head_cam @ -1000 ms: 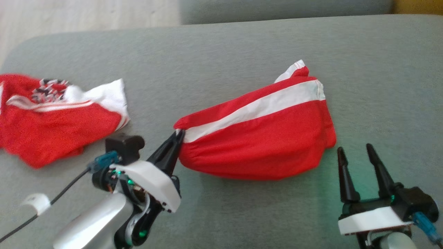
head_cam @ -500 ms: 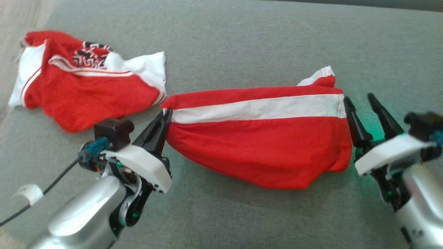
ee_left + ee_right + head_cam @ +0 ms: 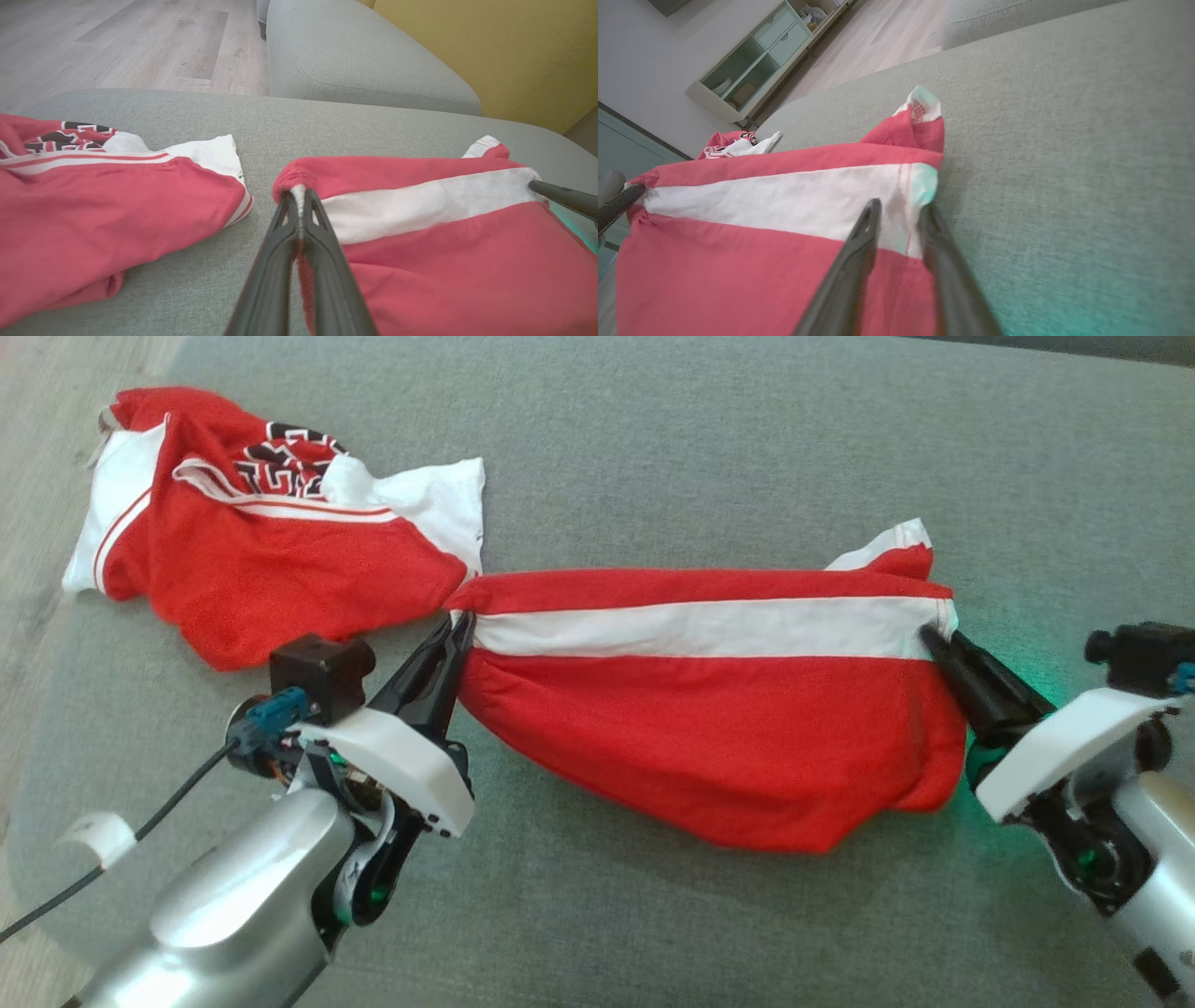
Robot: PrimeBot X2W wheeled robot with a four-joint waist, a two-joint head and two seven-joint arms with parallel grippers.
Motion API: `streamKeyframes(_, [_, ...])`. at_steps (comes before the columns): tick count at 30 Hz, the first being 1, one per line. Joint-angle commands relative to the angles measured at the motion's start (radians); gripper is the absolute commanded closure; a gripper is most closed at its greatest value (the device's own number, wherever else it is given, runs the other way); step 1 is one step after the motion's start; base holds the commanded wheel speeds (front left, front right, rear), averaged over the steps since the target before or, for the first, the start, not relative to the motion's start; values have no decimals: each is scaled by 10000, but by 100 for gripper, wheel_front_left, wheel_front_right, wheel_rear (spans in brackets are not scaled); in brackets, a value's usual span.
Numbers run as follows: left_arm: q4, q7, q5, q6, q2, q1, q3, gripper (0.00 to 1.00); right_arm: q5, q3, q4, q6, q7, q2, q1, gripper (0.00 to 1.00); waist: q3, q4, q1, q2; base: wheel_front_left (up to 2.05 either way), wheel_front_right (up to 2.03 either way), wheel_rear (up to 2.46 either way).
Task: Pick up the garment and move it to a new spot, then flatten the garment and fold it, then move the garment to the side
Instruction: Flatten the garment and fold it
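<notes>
Left tool (image 3: 460, 625): we are clamping it shut on the white-stripe end of the red garment (image 3: 709, 737). Right tool (image 3: 934, 639): we are straddling the opposite hem, cloth between the fingers; whether it is gripping, we cannot tell. Garment is lying stretched between both on the grey sofa cushion (image 3: 700, 448); a second red jersey (image 3: 271, 569) is lying just beside its left end.

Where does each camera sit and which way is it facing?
Head: above, looking down at the grey cushion; left gripper and right gripper at the garment's ends.
Left wrist: low at the garment's left end, facing forward across the cushion; own shut fingers show.
Right wrist: low at the other end, facing forward and left across the cushion; own fingers show.
Shared: both wrist views hold the white stripe.
</notes>
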Motion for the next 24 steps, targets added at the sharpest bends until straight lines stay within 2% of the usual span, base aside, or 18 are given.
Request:
streamKeyframes(1, [-159,-102,59,-37,280,-463,401,100,103,163,-300,-7,-280,-417,-272,100,-60,-49,0,0,0,0,0])
streamKeyframes(7, [-214,-223,246,-91,435,-867,531,100,611,307,-401,-7,-1291,-849,-875,100,-184,-403,0,0,0,0,0])
streamKeyframes(12, [-441,17,948,-241,450,-2552,627,100,1057,-403,-812,-7,-2009,-1536,-2308,100,132,-989,0,0,0,0,0])
streamKeyframes(15, [-314,171,1713,-108,322,-4171,763,100,516,-1046,-787,-7,-2274,-2161,-3646,100,587,-1387,0,0,0,0,0])
streamKeyframes(18, [11,223,2254,-152,14,-5899,993,100,-33,-1750,-852,-7,-2399,-2534,-4991,100,1157,-1776,0,0,0,0,0])
streamKeyframes(24, [1142,-527,3107,-428,-704,-8442,1269,100,-1000,-3125,-946,-7,-2498,-3026,-6965,100,2014,-2438,0,0,0,0,0])
